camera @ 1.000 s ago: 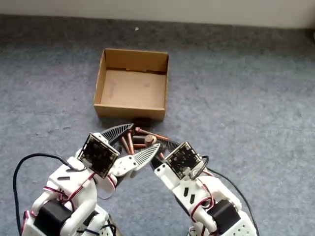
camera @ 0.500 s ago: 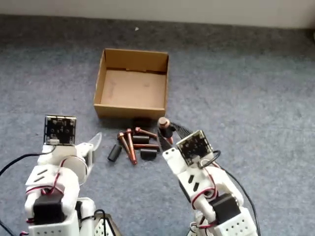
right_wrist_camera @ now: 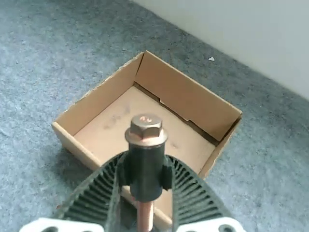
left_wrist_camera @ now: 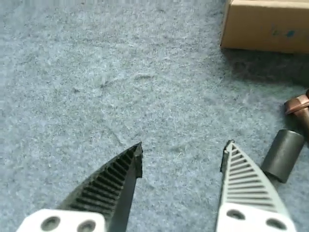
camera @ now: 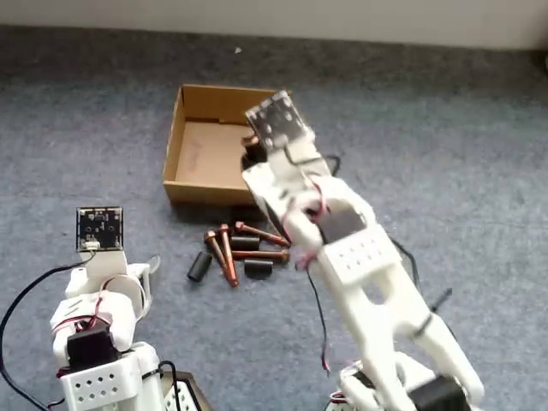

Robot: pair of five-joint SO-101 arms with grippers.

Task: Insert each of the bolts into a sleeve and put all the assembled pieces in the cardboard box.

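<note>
Jaws of the left gripper (left_wrist_camera: 184,145) are standing spread above the carpet (left_wrist_camera: 96,72), at 8 o'clock from the loose parts. Farther out, copper bolts (camera: 229,253) and dark sleeves (camera: 199,267) are lying together at 6 o'clock from the cardboard box (camera: 175,145). Beyond them, the right gripper (right_wrist_camera: 145,166) is pinching an assembled piece (right_wrist_camera: 146,140), bolt through sleeve, above the box's 3 o'clock side. Delivery seems under way; next comes lowering and releasing inside the walls. Half a second earlier this arm was held up beside the parts.
</note>
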